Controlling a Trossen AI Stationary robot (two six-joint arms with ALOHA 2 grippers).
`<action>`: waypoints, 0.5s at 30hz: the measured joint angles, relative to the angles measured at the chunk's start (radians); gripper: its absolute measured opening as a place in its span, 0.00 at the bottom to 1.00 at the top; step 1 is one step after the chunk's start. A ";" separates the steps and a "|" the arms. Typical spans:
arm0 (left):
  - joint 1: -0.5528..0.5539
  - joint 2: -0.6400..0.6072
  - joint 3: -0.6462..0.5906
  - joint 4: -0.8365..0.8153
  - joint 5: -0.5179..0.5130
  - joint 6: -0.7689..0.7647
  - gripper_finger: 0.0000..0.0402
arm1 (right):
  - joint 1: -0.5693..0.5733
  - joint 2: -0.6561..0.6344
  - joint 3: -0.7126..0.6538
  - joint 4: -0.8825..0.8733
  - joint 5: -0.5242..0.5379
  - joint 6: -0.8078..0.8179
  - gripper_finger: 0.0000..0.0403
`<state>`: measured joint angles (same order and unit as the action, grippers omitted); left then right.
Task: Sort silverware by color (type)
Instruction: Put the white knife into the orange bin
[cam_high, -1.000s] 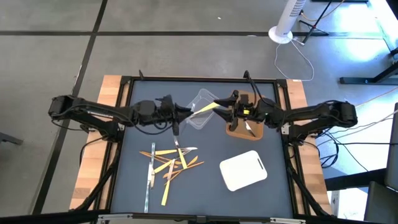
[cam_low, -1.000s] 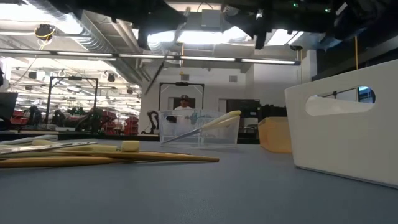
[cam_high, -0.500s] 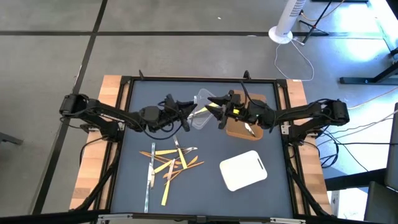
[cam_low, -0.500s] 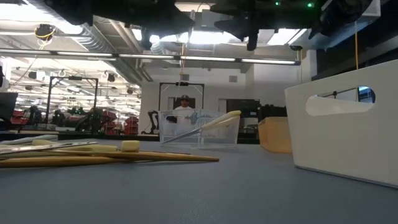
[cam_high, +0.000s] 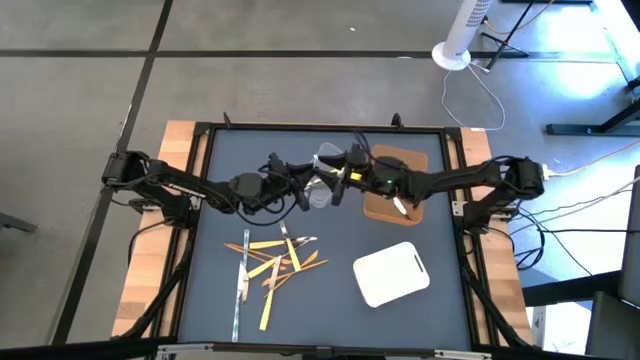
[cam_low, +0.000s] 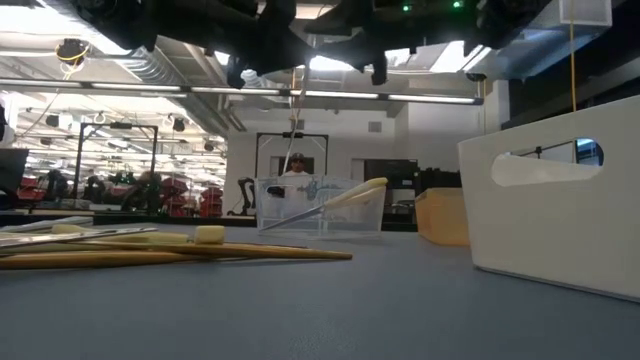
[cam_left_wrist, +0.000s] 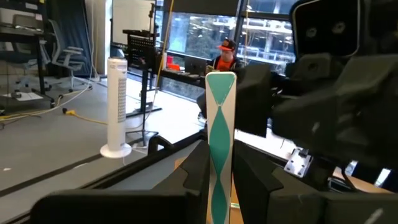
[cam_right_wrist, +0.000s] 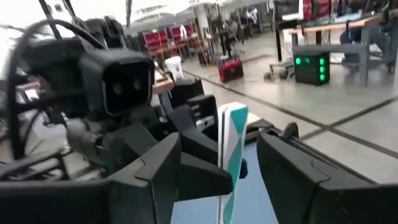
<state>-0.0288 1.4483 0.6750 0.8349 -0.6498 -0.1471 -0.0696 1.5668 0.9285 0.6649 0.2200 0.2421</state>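
Dark bench (cam_high: 210, 300), wood-edged, on grey floor: silverware (cam_high: 272, 262) heaped toward its front-left; left gripper (cam_high: 303, 186) clenched on a white-and-teal utensil (cam_high: 318, 190) above the rear-centre clear tub (cam_high: 322, 160); right gripper (cam_high: 337, 178) released.

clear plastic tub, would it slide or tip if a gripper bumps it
The clear plastic tub looks thin-walled and holds only a pale yellow utensil, so it is probably light and would slide on the smooth table. That utensil leans over its rim, so a knock might shift or tip it.
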 joint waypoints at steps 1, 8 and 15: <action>0.000 0.000 0.000 0.000 0.001 0.000 0.13 | 0.000 0.009 0.008 -0.012 0.008 0.000 0.49; -0.005 0.000 0.000 0.003 0.013 0.000 0.13 | 0.000 0.039 0.036 -0.012 0.055 0.000 0.49; -0.006 0.000 0.000 0.003 0.016 0.000 0.13 | 0.000 0.039 0.036 -0.009 0.059 0.000 0.43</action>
<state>-0.0345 1.4483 0.6750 0.8383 -0.6338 -0.1467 -0.0696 1.6062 0.9649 0.6556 0.2794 0.2420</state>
